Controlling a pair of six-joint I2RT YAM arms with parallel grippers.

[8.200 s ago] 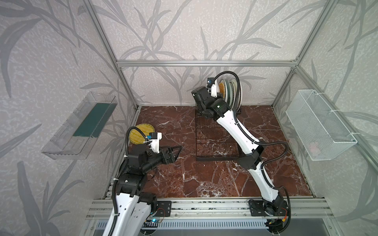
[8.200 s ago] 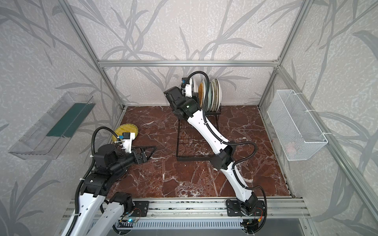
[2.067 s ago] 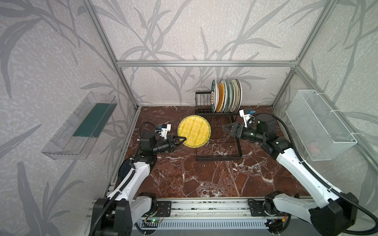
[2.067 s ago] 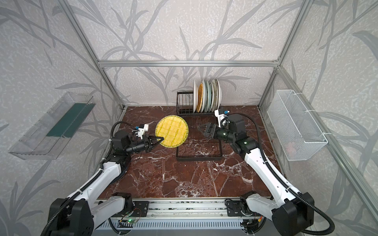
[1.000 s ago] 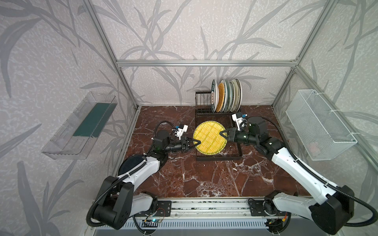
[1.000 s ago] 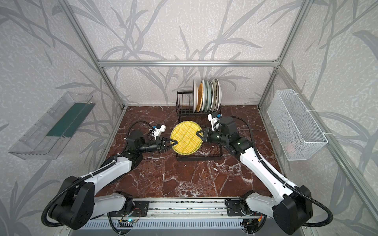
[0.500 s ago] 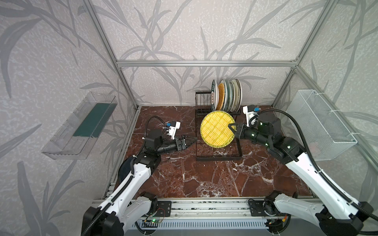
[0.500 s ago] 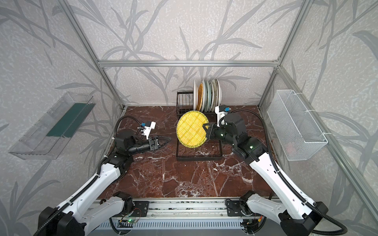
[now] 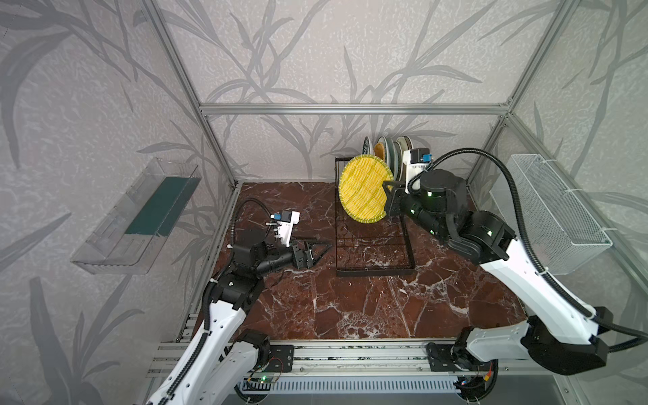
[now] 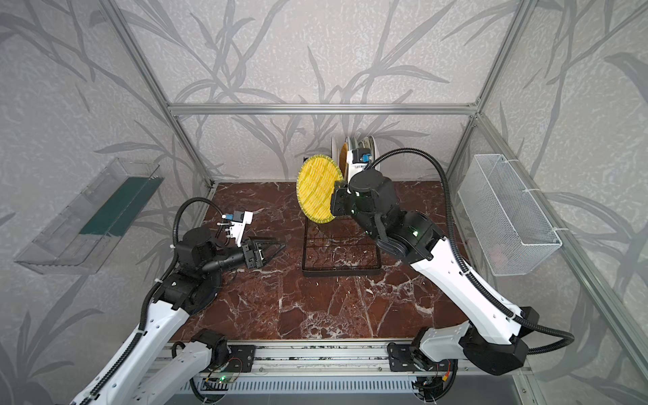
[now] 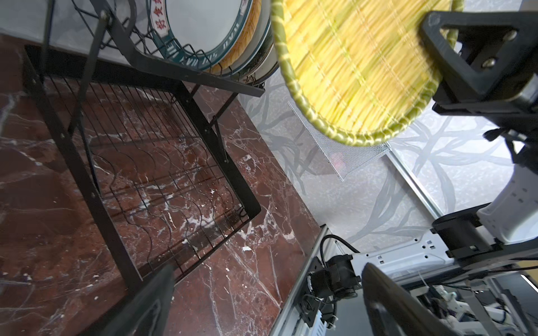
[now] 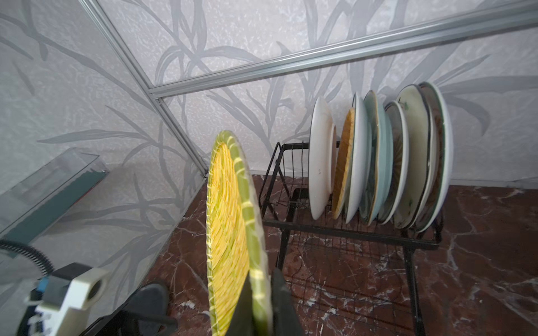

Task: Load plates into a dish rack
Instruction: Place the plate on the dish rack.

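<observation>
My right gripper (image 9: 389,196) is shut on the rim of a yellow woven plate (image 9: 364,191), which it holds upright on edge above the black wire dish rack (image 9: 373,271). In the right wrist view the fingers (image 12: 281,305) pinch the plate's green rim (image 12: 256,261). Several plates (image 12: 378,157) stand upright in the rack's slot row, and the yellow plate hangs apart from them, off the row's left end. My left gripper (image 9: 321,247) is open and empty, high over the table just left of the rack; its spread fingers (image 11: 157,296) frame bare marble.
A clear plastic bin (image 9: 140,217) hangs on the left wall and a white mesh basket (image 9: 550,210) on the right wall. The aluminium base rail (image 9: 315,354) runs along the front. A dark round edge (image 10: 207,299) shows under my left arm.
A second ago both grippers held the yellow plate over the rack base. The left gripper has let go, opened and drawn back left. The right has lifted the plate up and back.
</observation>
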